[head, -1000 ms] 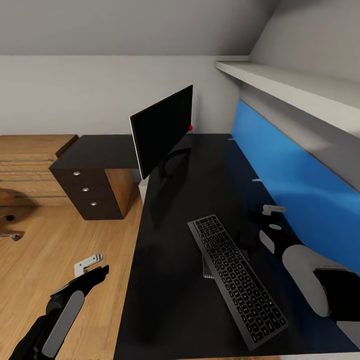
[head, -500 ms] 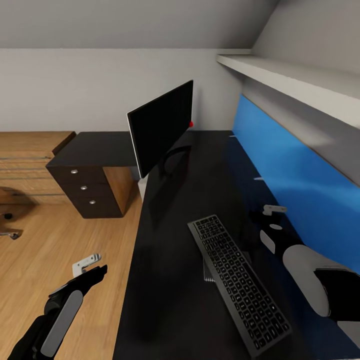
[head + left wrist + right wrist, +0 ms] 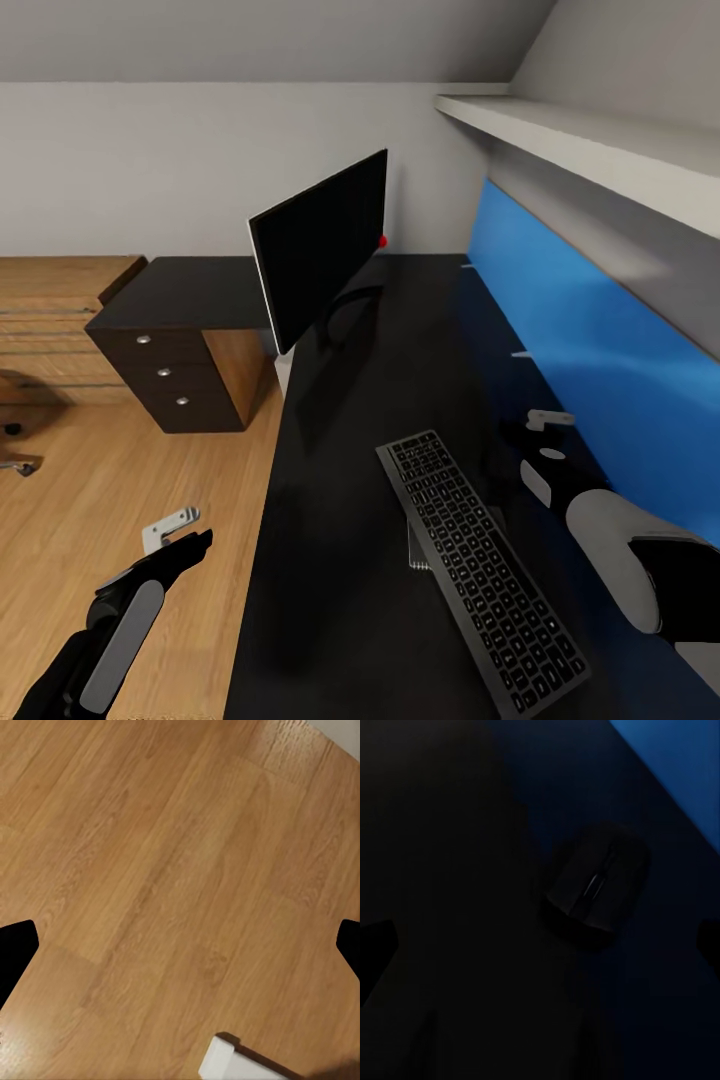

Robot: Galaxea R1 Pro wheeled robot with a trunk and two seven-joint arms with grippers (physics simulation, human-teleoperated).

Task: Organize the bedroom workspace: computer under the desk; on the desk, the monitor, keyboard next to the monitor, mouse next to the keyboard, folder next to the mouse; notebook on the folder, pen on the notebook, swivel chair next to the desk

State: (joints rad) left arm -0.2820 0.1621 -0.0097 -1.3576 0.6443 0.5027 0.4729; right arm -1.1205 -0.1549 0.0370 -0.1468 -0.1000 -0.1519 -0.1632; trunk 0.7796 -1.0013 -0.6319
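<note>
Black surface (image 3: 350, 520) carries the keyboard (image 3: 480, 565), lying partly over a thin flat item; the monitor (image 3: 320, 260) stands farther back. My right claw (image 3: 548, 420), fingers spread, hangs over the mouse (image 3: 598, 882). My left claw (image 3: 172, 528), spread open, hangs above wooden floor (image 3: 150, 870).

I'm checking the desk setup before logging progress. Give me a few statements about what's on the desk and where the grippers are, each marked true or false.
1. The black flat-screen monitor stands on the glossy black desk. True.
2. The dark grey keyboard lies on the wooden floor. False: it lies on the desk, nearer the robot than the monitor.
3. The black computer mouse rests on the desk near the blue back panel. True.
4. The left gripper hangs over the desk. False: it hangs over the wooden floor, beside the desk.
5. The right gripper holds the mouse. False: its fingertips sit wide apart, clear of it.
</note>
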